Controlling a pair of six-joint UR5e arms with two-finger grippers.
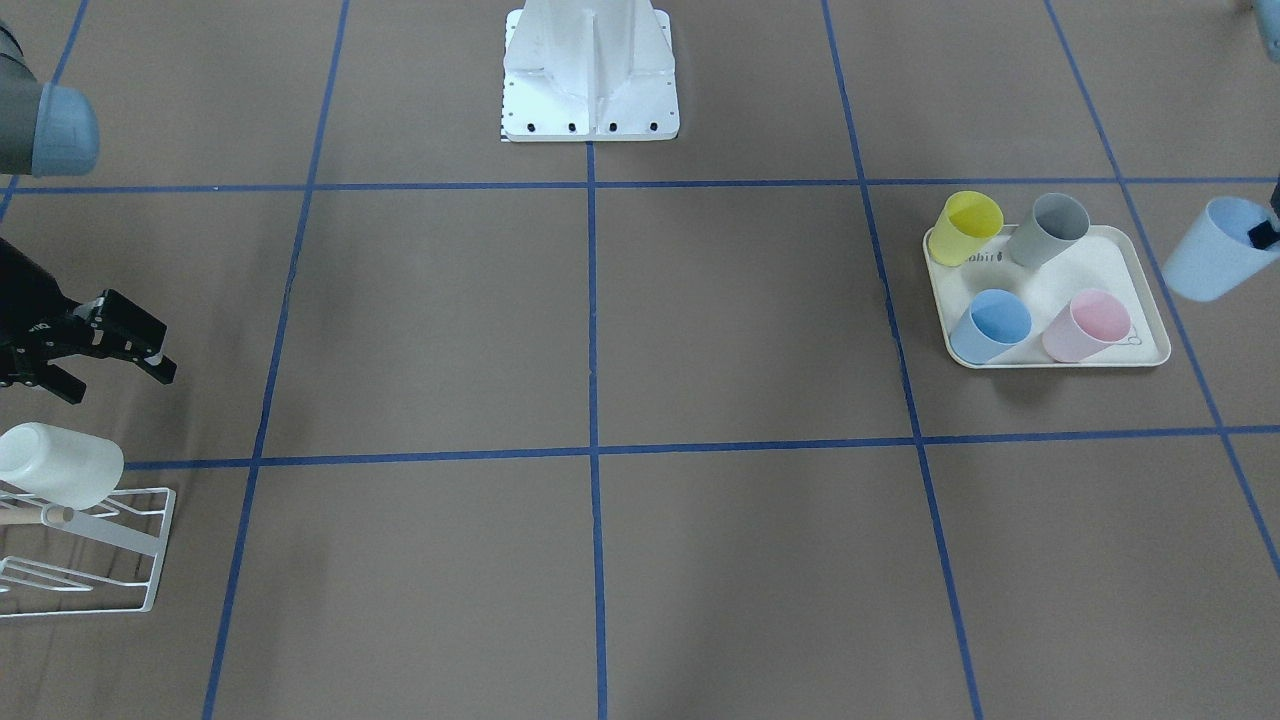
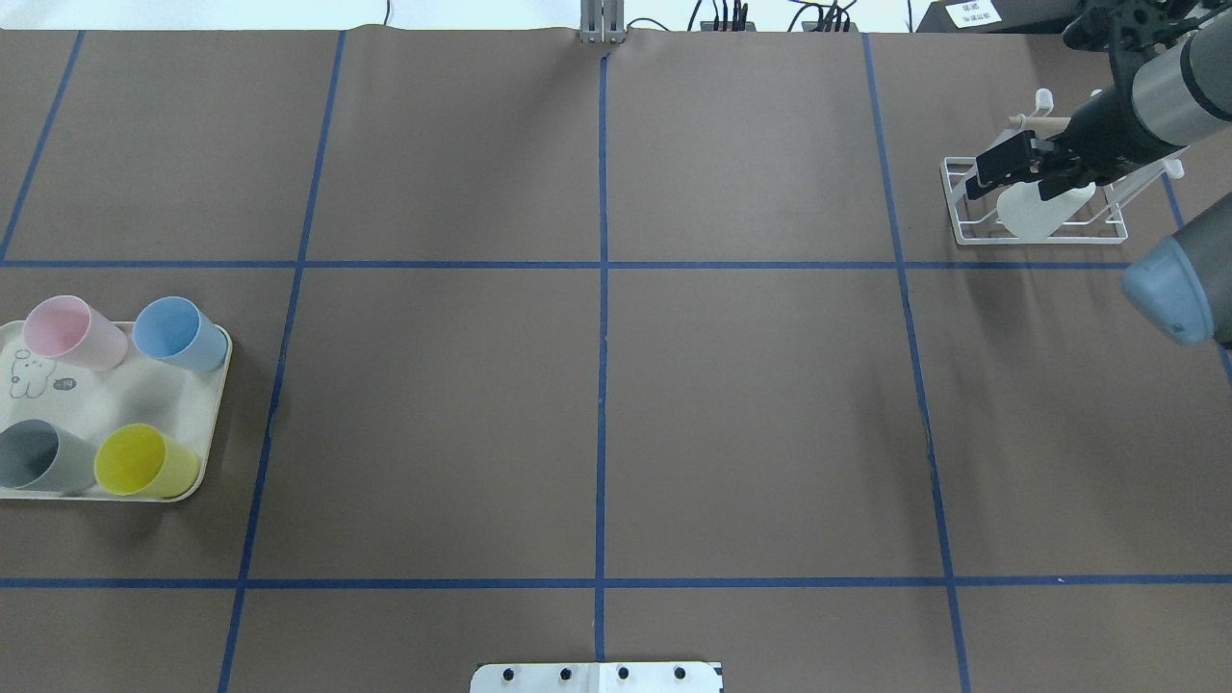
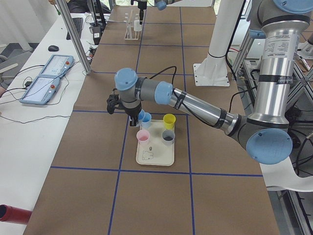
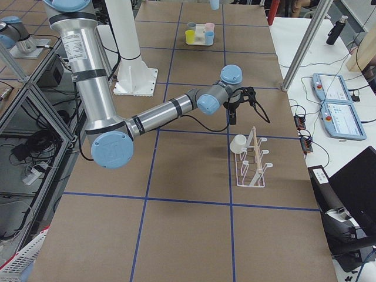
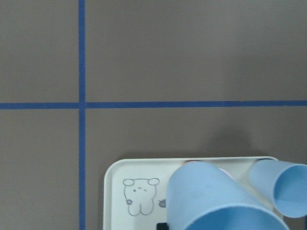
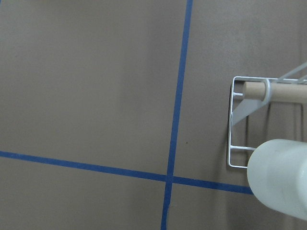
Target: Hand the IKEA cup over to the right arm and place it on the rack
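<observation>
A light-blue IKEA cup (image 1: 1212, 250) hangs tilted in the air just right of the tray, with my left gripper (image 1: 1263, 235) shut on its rim. The left wrist view shows this cup (image 5: 218, 203) close up over the tray. At the other end of the table stands the white wire rack (image 1: 110, 560) with its wooden dowel. A white cup (image 1: 58, 465) rests on its side on the rack's prongs. My right gripper (image 1: 108, 372) hovers above the rack (image 2: 962, 207), open and holding nothing, a little clear of the white cup (image 2: 1039, 210).
The cream rabbit-print tray (image 2: 58, 404) holds a pink cup (image 2: 72, 332), a blue cup (image 2: 178, 334), a grey cup (image 2: 38, 455) and a yellow cup (image 2: 144, 462). The robot's white base (image 1: 590, 70) stands at the table's middle edge. Blue tape lines grid the brown table.
</observation>
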